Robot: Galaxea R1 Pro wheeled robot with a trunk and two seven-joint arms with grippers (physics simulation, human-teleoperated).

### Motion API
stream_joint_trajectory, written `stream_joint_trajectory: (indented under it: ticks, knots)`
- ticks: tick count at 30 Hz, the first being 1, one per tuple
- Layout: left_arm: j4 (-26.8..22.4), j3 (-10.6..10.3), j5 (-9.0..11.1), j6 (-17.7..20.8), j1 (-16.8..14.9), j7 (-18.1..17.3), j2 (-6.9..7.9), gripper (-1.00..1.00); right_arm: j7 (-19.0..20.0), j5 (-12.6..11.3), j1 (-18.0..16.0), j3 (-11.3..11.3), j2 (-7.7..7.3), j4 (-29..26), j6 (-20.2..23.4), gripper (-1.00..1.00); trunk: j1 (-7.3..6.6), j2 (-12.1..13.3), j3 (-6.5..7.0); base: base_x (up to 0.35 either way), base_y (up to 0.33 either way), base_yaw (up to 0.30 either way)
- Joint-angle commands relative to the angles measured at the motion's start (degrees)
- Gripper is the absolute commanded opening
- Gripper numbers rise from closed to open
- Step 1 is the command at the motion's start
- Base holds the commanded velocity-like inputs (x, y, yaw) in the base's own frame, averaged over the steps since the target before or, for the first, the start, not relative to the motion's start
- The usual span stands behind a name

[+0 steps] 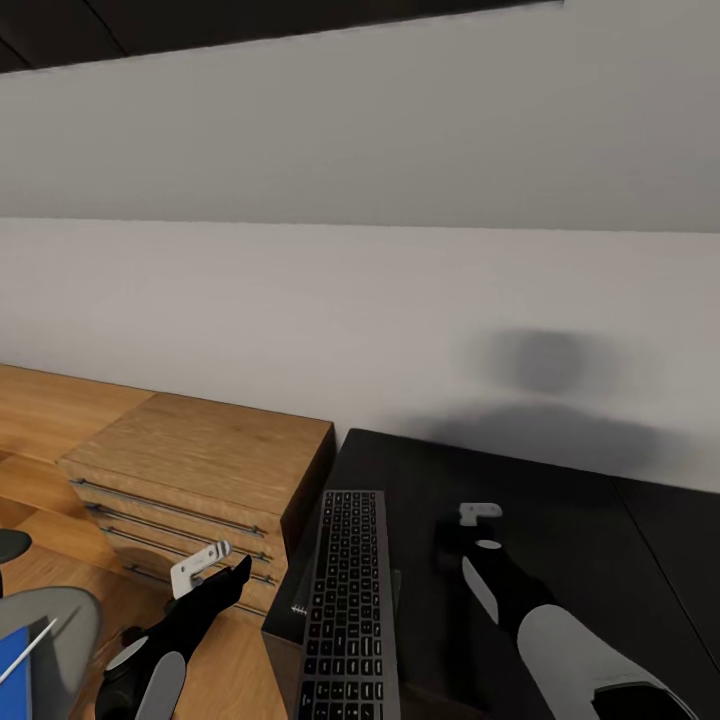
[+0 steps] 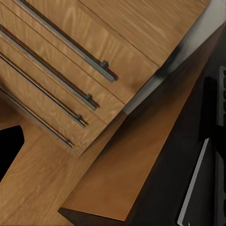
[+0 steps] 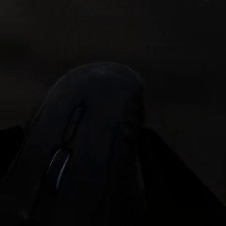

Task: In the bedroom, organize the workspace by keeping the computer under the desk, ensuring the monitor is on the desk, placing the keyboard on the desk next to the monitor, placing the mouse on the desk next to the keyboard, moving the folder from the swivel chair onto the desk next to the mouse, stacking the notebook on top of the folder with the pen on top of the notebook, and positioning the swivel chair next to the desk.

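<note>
A grey wall (image 1: pixel 360 300) rises behind the glossy black desk (image 1: pixel 560 500), where the slim black keyboard (image 1: pixel 347 600) lies along the left end, one corner jutting over the edge beside a light wooden drawer unit (image 1: pixel 200 450) with bar handles. The right gripper (image 1: pixel 462 540) is down on the desktop just right of the keyboard, over a small dark shape that the right wrist view shows close up as the mouse (image 3: pixel 94 141): a rounded dark hump, dim, with a faint pale glint along one side. Whether the jaws are pinching it, spread or pressed together cannot be told from these pictures. The step in hand looks to be setting the mouse beside the keyboard; done well, it would rest flat on the desk, close to the keyboard's right edge without nudging it, before the fingers let go and lift straight up. The left gripper (image 1: pixel 205 566) hangs off the desk in front of the drawers, its jaw state likewise unclear. At the lower left a blue corner of the folder (image 1: pixel 14 670) sits on the swivel chair (image 1: pixel 65 625), a thin silvery pen (image 1: pixel 28 650) slanting across it.
</note>
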Motion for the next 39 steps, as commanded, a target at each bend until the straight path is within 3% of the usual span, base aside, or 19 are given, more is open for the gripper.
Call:
stream_joint_trajectory:
  ticks: [1, 6, 11, 12, 26, 32, 39]
  knots:
    - [-0.09, 0.03, 0.61, 0.23, -0.04, 0.4, -0.03, 1.0, 0.06, -0.68, -0.02, 0.53, -0.01, -0.12, 0.34, -1.0, 0.0, -0.04, -0.06, 0.0, 0.0, 0.0]
    - [-0.09, 0.04, 0.61, 0.23, -0.07, 0.45, -0.03, 1.0, 4.17, -0.33, -0.02, 0.76, 0.11, -0.12, 0.39, -1.0, 0.0, -0.04, -0.06, 0.0, 0.0, 0.0]
    - [-0.07, 0.04, 0.61, 0.16, -0.06, 0.45, 0.0, 1.0, 4.97, -0.22, -0.02, 0.79, 0.13, -0.12, 0.4, -1.0, 0.0, -0.04, -0.06, 0.0, 0.0, 0.0]
    - [-0.08, 0.09, 0.61, 0.16, -0.07, 0.46, 0.02, 1.0, 4.96, -0.2, -0.02, 0.78, 0.13, -0.12, 0.42, 1.0, 0.0, -0.04, -0.06, 0.0, 0.0, 0.0]
    - [-0.01, 0.13, 0.45, 0.14, -0.07, 0.58, 0.05, 1.0, 4.63, -0.11, 0.01, 0.41, 0.0, -2.89, -0.12, 1.0, -2.63, 4.77, 2.09, 0.0, 0.0, 0.0]
    - [0.0, 0.02, 0.04, 0.07, -0.07, 0.71, -0.01, 1.0, 4.45, -0.3, 0.9, 0.23, -0.14, -13.67, 0.51, 1.0, -3.95, 7.18, 3.17, -0.042, 0.0, 0.0]
    - [-0.01, 0.52, 0.06, 0.06, -0.06, 0.64, 0.09, 1.0, 4.51, -0.66, 6.07, 0.25, -0.05, -26.16, 7.26, 1.0, -5.05, 9.18, 4.07, -0.284, 0.0, 0.0]
